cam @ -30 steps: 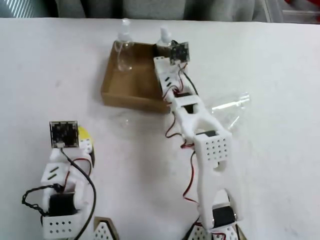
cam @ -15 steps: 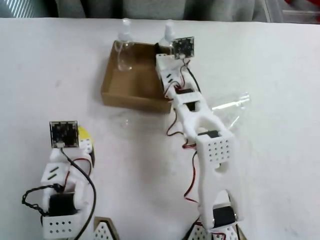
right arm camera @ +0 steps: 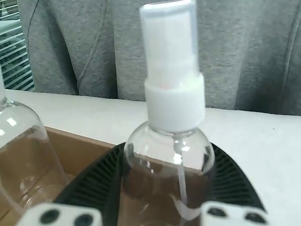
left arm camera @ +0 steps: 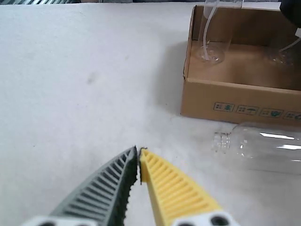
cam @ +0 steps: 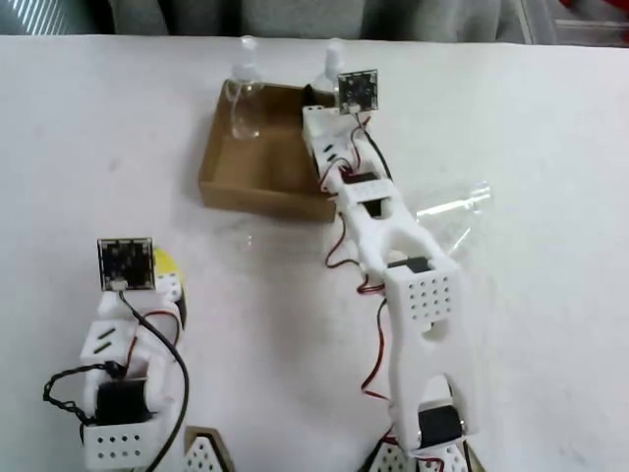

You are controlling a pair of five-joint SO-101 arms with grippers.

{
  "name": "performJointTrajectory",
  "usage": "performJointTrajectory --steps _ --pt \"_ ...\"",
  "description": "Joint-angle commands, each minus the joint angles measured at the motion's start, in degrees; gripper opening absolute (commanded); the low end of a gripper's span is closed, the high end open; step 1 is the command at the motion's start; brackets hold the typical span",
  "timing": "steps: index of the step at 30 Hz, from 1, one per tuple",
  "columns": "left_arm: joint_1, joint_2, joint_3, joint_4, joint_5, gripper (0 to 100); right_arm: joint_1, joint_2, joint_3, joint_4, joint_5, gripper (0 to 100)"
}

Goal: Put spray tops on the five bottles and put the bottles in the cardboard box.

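The cardboard box (cam: 257,182) lies open at the table's far middle. A clear bottle with a white spray top (cam: 242,90) stands in its far left corner, also seen in the wrist views (left arm camera: 212,34) (right arm camera: 19,146). My right gripper (cam: 324,93) is at the box's far right corner, shut on a second clear bottle with a spray top (right arm camera: 171,141), held upright (cam: 332,61). My left gripper (left arm camera: 139,153) is shut and holds nothing, low over the near left of the table (cam: 165,267). A topless bottle (left arm camera: 263,146) lies on its side in front of the box.
Another clear bottle lies on the table to the right of the right arm. Red wires hang along that arm. The white table (cam: 118,147) stretches to the left of the box.
The right gripper has shifted a little farther back and to the right at the box's corner, taking the held bottle with it. The left arm has stayed still.
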Motion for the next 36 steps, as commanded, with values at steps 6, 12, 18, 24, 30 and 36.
performJointTrajectory --steps 6,12,18,24,30,36 --pt "0.92 -0.75 -0.09 0.44 -0.35 3 -1.27 -2.51 -1.05 1.1 -0.7 27.6" --pt "0.92 -0.75 -0.09 0.44 -0.35 3 -1.45 -2.51 -1.05 0.92 -0.79 27.6" --pt "0.92 -0.75 -0.09 0.44 -0.35 3 -1.45 -2.59 -1.41 0.92 -0.79 27.6" --pt "0.92 -0.75 -0.09 0.44 -0.35 3 -1.45 -4.35 -0.97 1.1 -0.88 27.8" --pt "0.92 -0.75 -0.09 0.44 -0.35 3 -1.45 -4.88 -0.18 1.1 -0.88 27.8" --pt "0.92 -0.75 -0.09 0.44 -0.35 3 -1.45 -10.24 4.92 0.92 -0.88 27.8"
